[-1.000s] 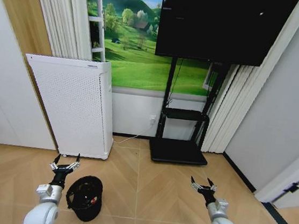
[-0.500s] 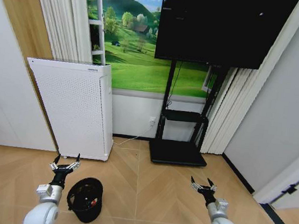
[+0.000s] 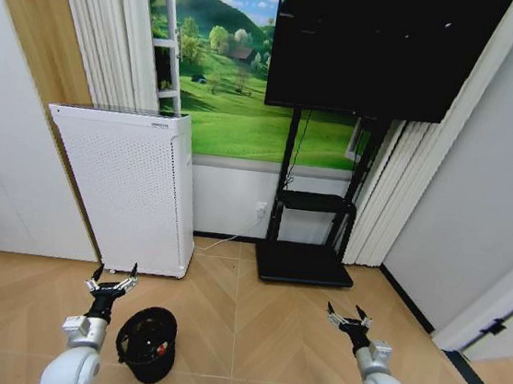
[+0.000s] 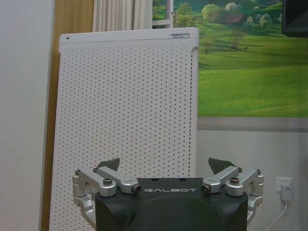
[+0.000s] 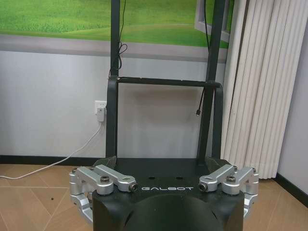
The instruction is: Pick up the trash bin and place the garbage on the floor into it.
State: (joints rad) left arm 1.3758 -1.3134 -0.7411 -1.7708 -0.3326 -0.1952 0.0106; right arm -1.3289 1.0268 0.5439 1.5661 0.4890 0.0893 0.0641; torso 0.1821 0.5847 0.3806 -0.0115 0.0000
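The bin (image 3: 146, 343) stands upright, mouth up, just right of the left gripper (image 3: 112, 280). Both grippers' fingers are spread apart, the right gripper (image 3: 346, 316) well off.

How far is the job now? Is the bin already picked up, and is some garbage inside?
Not done yet. Some red and white bits lie inside the bin; I cannot tell what they are. In hand: nothing; the left gripper and right gripper are both open and empty. Left: the bin stands on the floor beside the left arm, not picked up.

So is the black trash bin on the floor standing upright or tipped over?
Upright. The trash bin stands on the floor with its round mouth facing up, beside the open left gripper.
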